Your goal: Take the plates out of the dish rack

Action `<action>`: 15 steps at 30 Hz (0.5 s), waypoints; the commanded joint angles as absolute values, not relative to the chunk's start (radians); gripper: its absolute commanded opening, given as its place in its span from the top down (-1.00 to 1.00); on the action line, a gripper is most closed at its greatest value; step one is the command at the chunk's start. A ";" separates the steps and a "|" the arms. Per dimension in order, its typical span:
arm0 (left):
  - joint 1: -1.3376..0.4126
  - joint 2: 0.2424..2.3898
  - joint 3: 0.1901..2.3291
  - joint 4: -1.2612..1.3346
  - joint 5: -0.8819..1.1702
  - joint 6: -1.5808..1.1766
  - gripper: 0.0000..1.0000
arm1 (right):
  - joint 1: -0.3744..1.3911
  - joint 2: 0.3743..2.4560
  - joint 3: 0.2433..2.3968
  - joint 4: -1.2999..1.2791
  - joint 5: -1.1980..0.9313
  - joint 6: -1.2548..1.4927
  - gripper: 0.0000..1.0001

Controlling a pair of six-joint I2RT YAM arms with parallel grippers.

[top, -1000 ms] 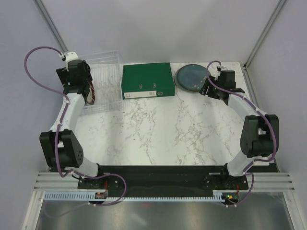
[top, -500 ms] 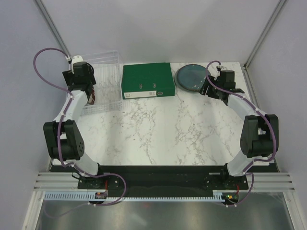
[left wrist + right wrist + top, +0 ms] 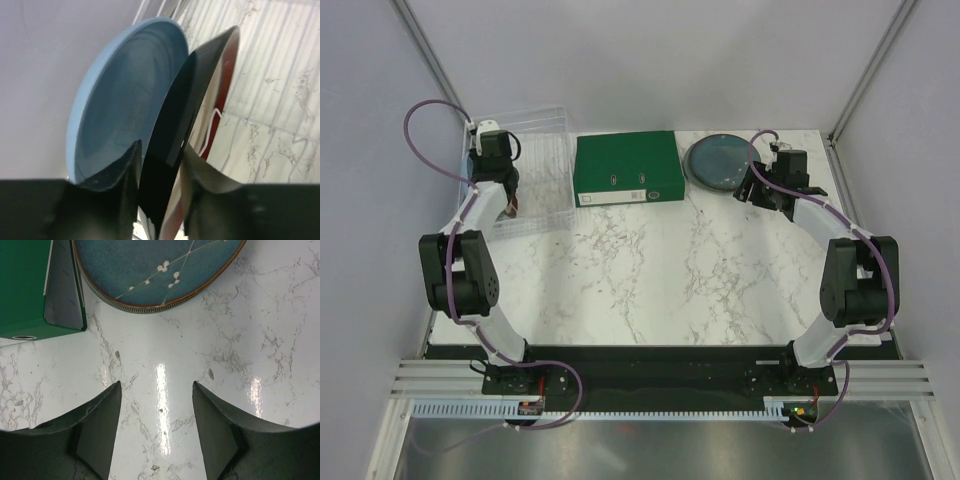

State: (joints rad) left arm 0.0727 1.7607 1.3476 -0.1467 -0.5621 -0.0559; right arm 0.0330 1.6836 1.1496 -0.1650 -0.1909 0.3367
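Left end effector closing by reddish-brown plate [image 3: 216,80], light blue plate [image 3: 120,100] beside, right end effector [image 3: 156,386] open

Right gripper [image 3: 156,384] hangs over the white marble table [image 3: 165,340], its two dark fingers [image 3: 100,425] spread wide at the bottom of the view, bare stone and a streak of glare showing between them. Beyond the fingertips lies a dark grey-blue plate [image 3: 155,265], flat on the marble, ringed by a brown rim and painted with a white blossom sprig. Just left of the plate sits a green binder [image 3: 25,285], its grey inner edge facing the plate; the two look close, with no contact that can be made out.
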 commanded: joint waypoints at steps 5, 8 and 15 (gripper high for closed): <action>0.064 1.787 1.370 -0.048 -0.649 -0.002 0.96 | 0.037 1.672 1.132 -0.130 -0.215 0.330 -0.32; 0.048 1.784 1.339 -0.008 -0.716 0.052 0.95 | 0.037 1.669 1.129 -0.130 -0.216 0.330 -0.32; 0.011 1.772 1.335 0.150 -0.844 0.186 0.96 | 0.037 1.664 1.123 -0.130 -0.221 0.330 -0.32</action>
